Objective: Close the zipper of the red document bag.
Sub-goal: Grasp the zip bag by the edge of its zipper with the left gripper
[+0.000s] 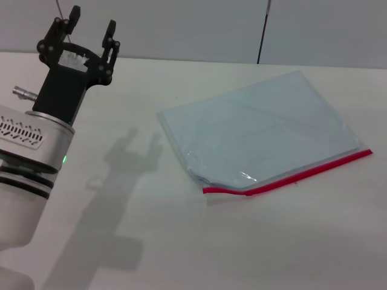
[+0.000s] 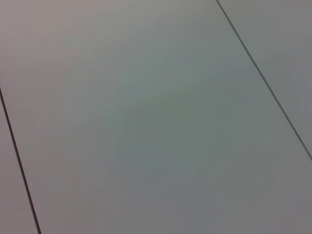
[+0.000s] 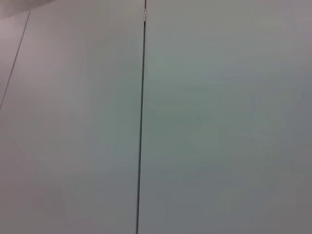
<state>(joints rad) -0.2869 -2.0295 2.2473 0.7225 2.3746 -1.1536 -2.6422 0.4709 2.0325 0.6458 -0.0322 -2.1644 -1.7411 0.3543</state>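
Observation:
The red document bag (image 1: 266,130) lies flat on the white table (image 1: 181,241), right of centre in the head view. It is a translucent pale blue pouch. Its zipper (image 1: 290,178), a thin bright red strip, runs along the long edge nearest me and bends near its left end. My left gripper (image 1: 91,27) is raised at the far left, well away from the bag, open with nothing between its black fingers. The right gripper is out of view. Both wrist views show only a plain grey wall with thin dark seams.
The table's far edge meets a grey wall (image 1: 181,30) behind the bag. A dark vertical seam (image 1: 263,30) runs down that wall. The left arm's shadow (image 1: 127,181) falls on the table between the arm and the bag.

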